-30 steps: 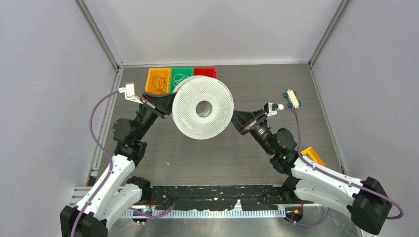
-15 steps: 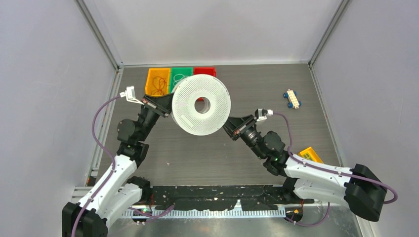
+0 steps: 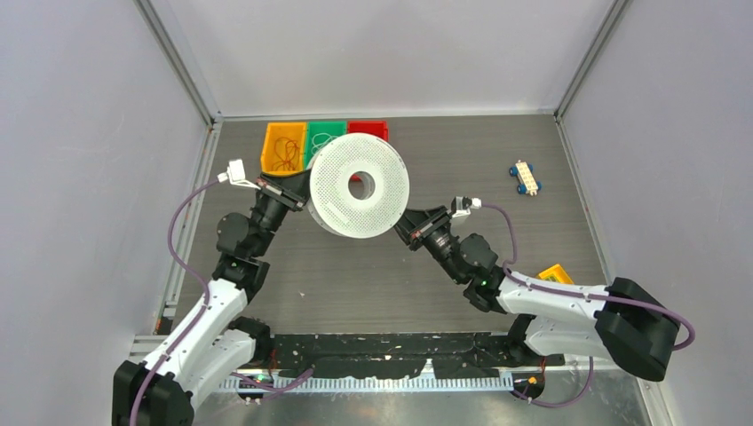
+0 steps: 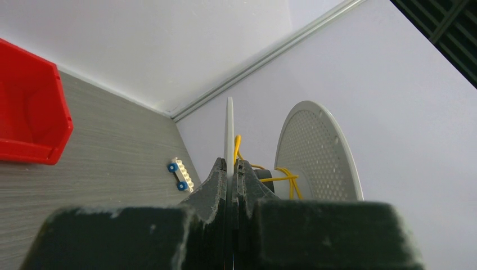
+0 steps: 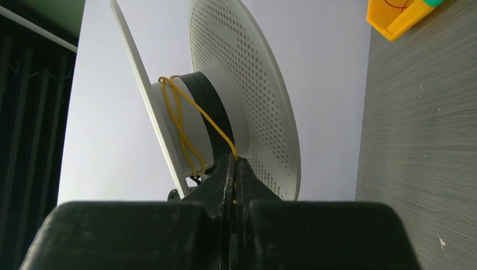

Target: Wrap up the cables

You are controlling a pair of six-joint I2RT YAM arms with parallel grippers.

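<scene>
A white perforated spool (image 3: 337, 200) hangs in the air above the table (image 3: 355, 275), carried between the two arms, one broad face turned toward the top camera. The left tool (image 4: 229, 164) has its fingers pressed together on the thin rim of one flange (image 4: 229, 129), gripping the spool edge-on. The right tool (image 5: 235, 160) reaches in between the two flanges with its fingers closed on the cable (image 5: 179, 121), pinching it just below the hub (image 5: 225, 95).

The cable is thin and yellow. It lies in a few loose turns round the hub beside the outer flange. One strand runs slantwise across a black band on the hub and down into the right tool's tips.

At the far edge of the table an orange bin (image 3: 282, 146), a green bin (image 3: 321, 138) and a red bin (image 3: 368, 130) stand side by side. In the top view the spool's upper edge overlaps the green and red ones. Thin dark wire lies in the orange bin and pale wire in the green.

A small white toy car (image 3: 525, 177) with blue wheels sits on the table to the right, well apart from the spool.
</scene>
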